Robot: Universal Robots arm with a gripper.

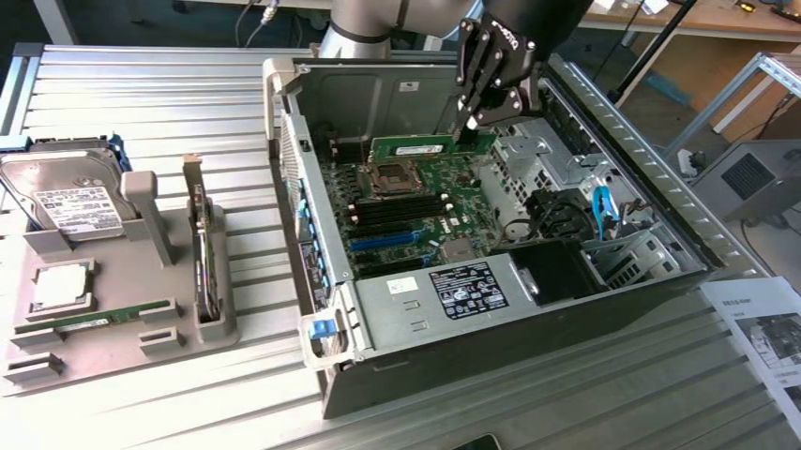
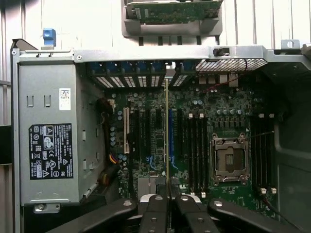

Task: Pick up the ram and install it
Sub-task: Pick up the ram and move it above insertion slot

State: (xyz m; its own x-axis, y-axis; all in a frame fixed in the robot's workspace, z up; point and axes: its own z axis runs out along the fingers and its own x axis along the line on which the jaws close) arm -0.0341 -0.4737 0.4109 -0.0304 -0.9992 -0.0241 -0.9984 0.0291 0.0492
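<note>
Gripper (image 2: 167, 188) sits closest to the wrist camera. Its black fingers (image 2: 154, 206) are clamped tight on the ram (image 2: 166, 131). Ram is seen edge-on here, a thin line running out from the fingertips over the motherboard (image 2: 155, 160). It runs parallel to the slots and lines up just beside the blue slot (image 2: 171, 127). In the exterior view the gripper (image 1: 474, 127) pinches one end of the ram (image 1: 414, 148). The stick juts sideways from the fingers toward the exterior view's left, stood on its long edge and level. It hangs above the expansion slots by the blue slot. It looks clear of the board, not in any slot.

The rest:
- Ribbed metal table (image 1: 163, 103) carries everything.
- Open PC case (image 1: 501, 375) lies on its side, interior facing up.
- Grey parts tray (image 1: 175, 339) is at the exterior view's left, well apart from the gripper.
- Power supply (image 1: 438, 295) with a black label fills the case's near end, also in the wrist view (image 2: 48, 160).
- Green motherboard (image 1: 470, 187) lies flat on the case floor.
- Hard drive (image 1: 69, 202) is propped in the tray's far end.
- Paper sheet (image 1: 763, 337) lies at the exterior view's right edge.
- Expansion card (image 1: 201, 253) stands upright in the tray.
- CPU socket (image 2: 228, 160) is empty, metal frame around it.
- Black memory slots (image 1: 400, 208) sit beside the socket, wrist view (image 2: 194, 145).
- Second green stick (image 1: 100, 317) stands on its long edge in the tray.
- Silver processor chip (image 1: 60, 286) is in the tray next to it.
</note>
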